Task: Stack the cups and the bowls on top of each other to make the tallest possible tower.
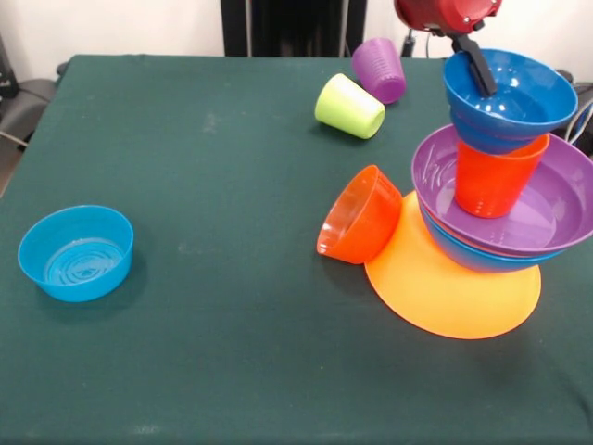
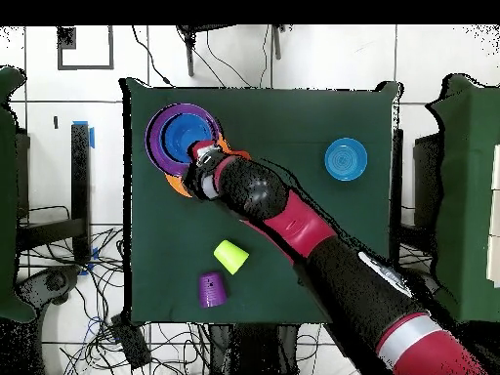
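The tower stands at the right of the front view. Its base is the wide orange-yellow bowl (image 1: pixel 445 297), with a large blue bowl (image 1: pixel 473 255) and the large purple bowl (image 1: pixel 561 209) nested on it. An orange cup (image 1: pixel 491 181) stands in the purple bowl and carries a tilted dark blue bowl (image 1: pixel 519 97). My gripper (image 1: pixel 477 65) reaches down into that top bowl at its far rim; its grip is hidden. From overhead, the gripper (image 2: pixel 200 156) sits at the edge of the tower (image 2: pixel 176 135).
A small orange bowl (image 1: pixel 359 215) lies on its side against the tower's base. A lime green cup (image 1: pixel 349 106) (image 2: pixel 230 256) and a purple cup (image 1: pixel 380 69) (image 2: pixel 211 289) lie tipped over behind it. A light blue bowl (image 1: pixel 76 252) (image 2: pixel 347 159) stands upright, far left.
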